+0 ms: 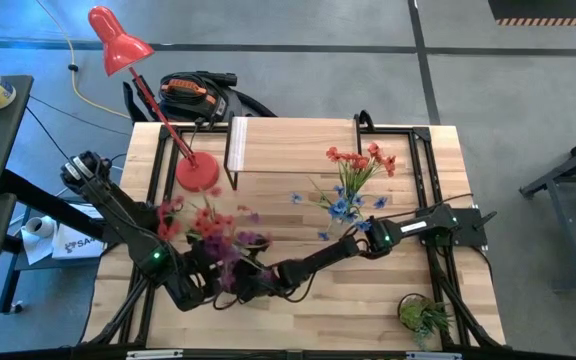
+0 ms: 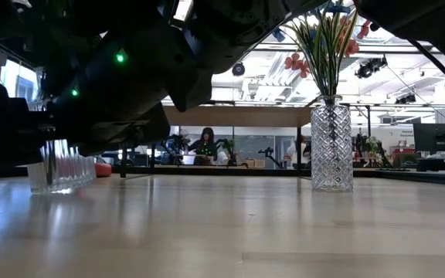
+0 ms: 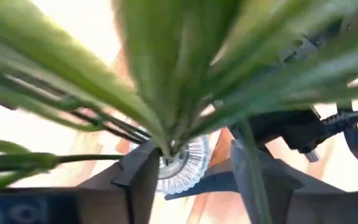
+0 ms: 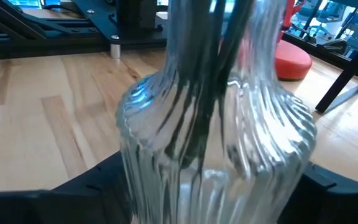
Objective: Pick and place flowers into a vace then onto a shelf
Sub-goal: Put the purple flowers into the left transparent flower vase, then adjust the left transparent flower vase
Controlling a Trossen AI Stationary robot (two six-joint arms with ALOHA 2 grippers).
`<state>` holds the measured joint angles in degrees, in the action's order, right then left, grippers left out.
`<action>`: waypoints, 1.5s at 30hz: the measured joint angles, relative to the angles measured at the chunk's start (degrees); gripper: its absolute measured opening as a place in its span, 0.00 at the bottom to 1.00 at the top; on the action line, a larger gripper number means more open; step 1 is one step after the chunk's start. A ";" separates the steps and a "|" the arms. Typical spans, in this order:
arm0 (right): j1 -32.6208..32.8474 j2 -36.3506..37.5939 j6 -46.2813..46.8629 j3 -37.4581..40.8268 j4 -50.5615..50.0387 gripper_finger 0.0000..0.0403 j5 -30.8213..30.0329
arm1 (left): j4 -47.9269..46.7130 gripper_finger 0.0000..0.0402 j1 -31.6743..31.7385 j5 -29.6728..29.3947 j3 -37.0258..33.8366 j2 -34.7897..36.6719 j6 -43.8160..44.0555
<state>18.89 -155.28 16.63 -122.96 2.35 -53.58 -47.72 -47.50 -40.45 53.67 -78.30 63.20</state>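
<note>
A ribbed clear glass vase [image 4: 216, 143] stands on its base on the table at the near left [image 2: 60, 166]. It holds flowers [image 1: 213, 228] with red and purple blossoms, whose green stems [image 3: 166, 93] run down into its mouth [image 3: 182, 163]. My right gripper [image 4: 213, 193] is shut on the vase. My left gripper [image 3: 194, 180] hangs open above the mouth, slanting down, a finger on either side of the stems; whether it touches them does not show. The shelf [image 1: 288, 145] stands at the far edge. My right gripper has the ribbed vase's lower body [image 4: 135, 180] between its two fingers [image 4: 95, 186], one on each side. The fingers come nearly level from the table's right side. The vase stands upright with its base on the table.
A cut-glass vase [image 2: 332, 147] with red and blue flowers [image 1: 353, 180] stands on the table in front of the shelf. A red desk lamp [image 1: 196, 172] stands at the far left. A small leafy plant [image 1: 423, 315] sits at the near right corner.
</note>
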 joint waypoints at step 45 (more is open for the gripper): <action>1.15 -0.22 1.35 -8.16 2.06 0.67 -13.07 | -24.74 0.73 -18.62 -3.06 -0.22 0.57 42.09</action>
<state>20.04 -155.50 17.98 -131.12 4.41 -66.65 -72.46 -66.12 -43.50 53.45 -77.73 105.30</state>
